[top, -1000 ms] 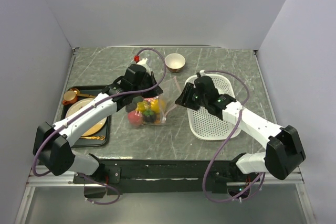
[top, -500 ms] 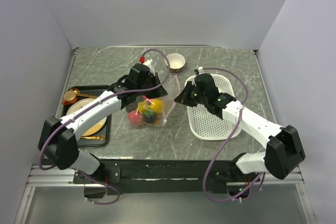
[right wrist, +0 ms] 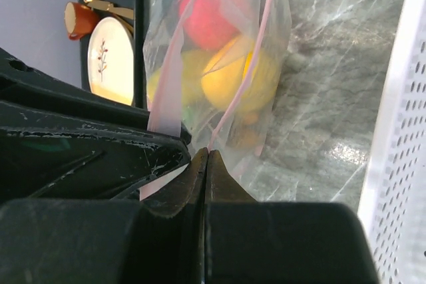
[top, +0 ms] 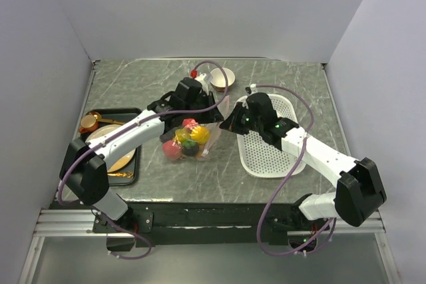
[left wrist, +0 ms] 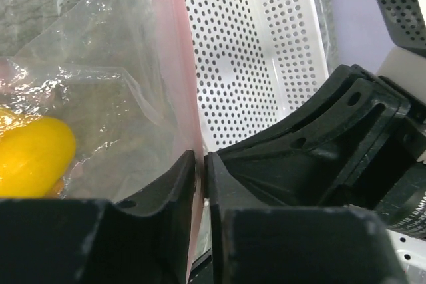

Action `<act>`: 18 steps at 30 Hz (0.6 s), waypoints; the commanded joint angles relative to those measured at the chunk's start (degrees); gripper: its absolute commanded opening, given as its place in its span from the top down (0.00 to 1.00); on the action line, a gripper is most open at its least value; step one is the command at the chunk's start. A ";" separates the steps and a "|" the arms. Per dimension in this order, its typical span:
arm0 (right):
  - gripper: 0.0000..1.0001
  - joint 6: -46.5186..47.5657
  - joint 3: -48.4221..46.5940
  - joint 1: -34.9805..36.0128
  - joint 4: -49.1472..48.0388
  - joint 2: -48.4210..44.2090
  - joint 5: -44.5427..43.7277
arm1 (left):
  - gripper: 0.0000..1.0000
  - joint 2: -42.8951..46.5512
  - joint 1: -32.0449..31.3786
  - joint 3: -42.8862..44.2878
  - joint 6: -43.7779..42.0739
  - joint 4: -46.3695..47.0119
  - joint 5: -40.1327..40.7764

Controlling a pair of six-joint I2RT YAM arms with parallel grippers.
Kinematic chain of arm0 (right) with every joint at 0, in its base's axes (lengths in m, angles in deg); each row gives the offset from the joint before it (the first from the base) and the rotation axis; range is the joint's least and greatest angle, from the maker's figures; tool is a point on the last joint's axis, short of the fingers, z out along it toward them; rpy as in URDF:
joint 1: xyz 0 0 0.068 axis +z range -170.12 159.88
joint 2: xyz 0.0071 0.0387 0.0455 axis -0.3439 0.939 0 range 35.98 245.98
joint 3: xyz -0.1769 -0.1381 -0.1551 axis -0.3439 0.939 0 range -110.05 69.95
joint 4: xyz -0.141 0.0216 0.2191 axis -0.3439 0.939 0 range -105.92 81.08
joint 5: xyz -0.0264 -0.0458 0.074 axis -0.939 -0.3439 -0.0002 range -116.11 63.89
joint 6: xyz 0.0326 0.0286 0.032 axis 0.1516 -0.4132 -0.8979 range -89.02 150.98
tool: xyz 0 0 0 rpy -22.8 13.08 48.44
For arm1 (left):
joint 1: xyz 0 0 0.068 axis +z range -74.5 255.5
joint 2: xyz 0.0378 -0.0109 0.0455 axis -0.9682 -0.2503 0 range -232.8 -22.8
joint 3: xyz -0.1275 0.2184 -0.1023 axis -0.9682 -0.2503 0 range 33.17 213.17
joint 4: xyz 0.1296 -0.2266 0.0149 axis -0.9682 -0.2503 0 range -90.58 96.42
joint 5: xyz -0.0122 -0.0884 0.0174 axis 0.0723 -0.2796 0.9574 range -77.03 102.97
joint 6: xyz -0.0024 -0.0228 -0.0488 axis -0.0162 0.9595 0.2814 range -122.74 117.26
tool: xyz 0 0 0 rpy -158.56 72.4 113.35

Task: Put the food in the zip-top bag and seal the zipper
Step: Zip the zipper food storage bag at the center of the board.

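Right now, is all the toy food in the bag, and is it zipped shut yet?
Done: the toy food sits inside the zip-top bag, and none shows in the white basket. In hand: the left gripper and right gripper each pinch the pink zipper. Left: pressing the zipper closed along its length; how much is sealed already, I cannot tell.

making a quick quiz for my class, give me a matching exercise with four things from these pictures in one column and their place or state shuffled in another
Column 1
1 food
2 left gripper
3 plate
4 basket

Column 2
a on the black tray
b to the right of the zip-top bag
c inside the zip-top bag
d shut on the zipper

Pairs: 1-c, 2-d, 3-a, 4-b
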 commanded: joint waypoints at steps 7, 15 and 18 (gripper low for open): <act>1.00 -1.66 -0.89 0.17 0.44 -0.84 -4.91 | 0.30 8.01 -0.23 0.05 -0.19 -2.85 10.65; 1.00 -2.62 -1.06 0.17 2.01 -0.31 -6.67 | 0.21 19.87 -0.14 -9.16 0.61 -1.19 19.08; 1.00 -2.27 -2.29 0.08 3.16 0.13 -7.29 | 0.21 25.41 -0.22 -16.63 0.25 2.23 19.27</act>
